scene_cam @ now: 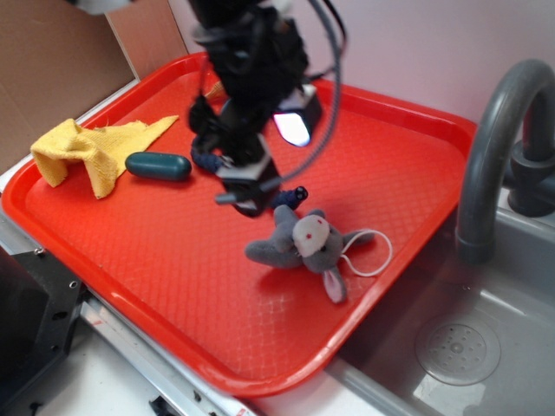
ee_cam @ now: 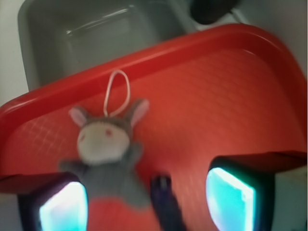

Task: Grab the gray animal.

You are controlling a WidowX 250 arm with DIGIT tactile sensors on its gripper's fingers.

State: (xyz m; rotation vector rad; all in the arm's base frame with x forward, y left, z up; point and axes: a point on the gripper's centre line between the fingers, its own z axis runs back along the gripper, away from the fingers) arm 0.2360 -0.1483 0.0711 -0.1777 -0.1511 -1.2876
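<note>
Exterior view: a red tray (scene_cam: 130, 260) holds the gray animal (scene_cam: 299, 245), which lies near the tray's sink-side edge with its white cord loop (scene_cam: 368, 251) spread toward the rim. The tray also carries a crumpled yellow cloth (scene_cam: 91, 154) and a dark teal capsule-shaped object (scene_cam: 158, 165) just beside it. The gripper (scene_cam: 251, 195) hangs above the navy object behind the toy. In the wrist view, the fingers (ee_cam: 231, 197) stand wide apart, empty, with the toy near the other finger. The gray sink basin (ee_cam: 96, 38) lies beyond the tray rim.
</note>
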